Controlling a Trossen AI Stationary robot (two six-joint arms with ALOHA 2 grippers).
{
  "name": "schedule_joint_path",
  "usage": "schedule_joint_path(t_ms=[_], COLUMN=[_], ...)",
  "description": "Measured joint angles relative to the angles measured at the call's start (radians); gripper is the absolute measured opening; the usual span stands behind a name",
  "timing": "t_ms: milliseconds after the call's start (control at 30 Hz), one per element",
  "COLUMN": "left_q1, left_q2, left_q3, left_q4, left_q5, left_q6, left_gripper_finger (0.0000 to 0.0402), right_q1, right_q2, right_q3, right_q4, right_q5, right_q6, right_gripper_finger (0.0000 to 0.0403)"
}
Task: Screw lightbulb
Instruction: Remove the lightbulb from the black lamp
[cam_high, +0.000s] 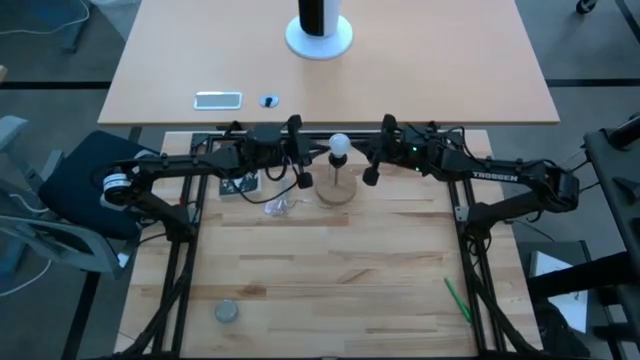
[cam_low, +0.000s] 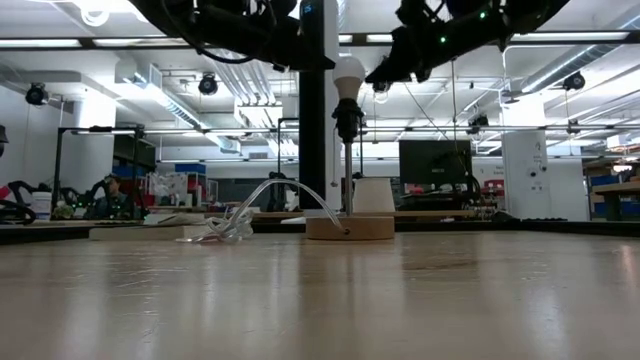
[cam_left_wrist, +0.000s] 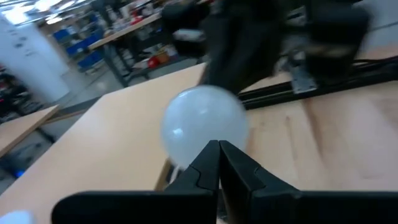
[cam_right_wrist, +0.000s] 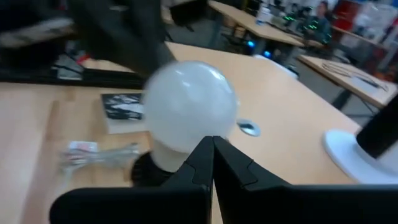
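Lightbulb sits in its socket between closed left end effector and closed right end effector.

The table is pale wood in jointed strips, smooth with a soft shine. The lightbulb is frosted white, matt and smooth. Its round base disc is plain wood. The wrapper is crumpled clear plastic, glossy.
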Motion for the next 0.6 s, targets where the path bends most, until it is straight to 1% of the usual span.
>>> schedule_joint_path(t_ms=[67, 133, 233, 367, 467, 533, 600], left_q1=[-0.001, -0.001, -0.001, -0.002, -0.002, -0.001, 0.0], left_q2=[0.0, -0.001, -0.007, -0.013, -0.015, -0.014, -0.006], left_q3=[0.0, 0.0, 0.0, 0.0, 0.0, 0.0, 0.0], left_q4=[-0.004, -0.015, -0.023, -0.028, -0.025, -0.011, 0.019], left_q5=[0.033, 0.04, 0.031, -0.002, -0.042, -0.069, -0.082], left_q6=[0.0, -0.002, -0.007, -0.011, -0.006, 0.004, 0.024], left_gripper_finger=[0.0, 0.0, 0.0, 0.0, 0.0, 0.0, 0.0], right_q1=[-0.002, -0.002, 0.0, 0.002, 0.005, 0.006, 0.008], right_q2=[0.008, 0.012, 0.004, -0.033, -0.065, -0.073, -0.071], right_q3=[0.0, 0.0, 0.0, 0.0, 0.0, 0.0, 0.0], right_q4=[-0.003, -0.01, -0.015, -0.084, -0.123, -0.116, -0.092], right_q5=[0.022, 0.026, 0.023, 0.022, -0.044, -0.088, -0.096], right_q6=[0.004, 0.004, 0.004, 0.009, 0.004, 0.005, 0.004], right_gripper_finger=[0.0, 0.0, 0.0, 0.0, 0.0, 0.0, 0.0])
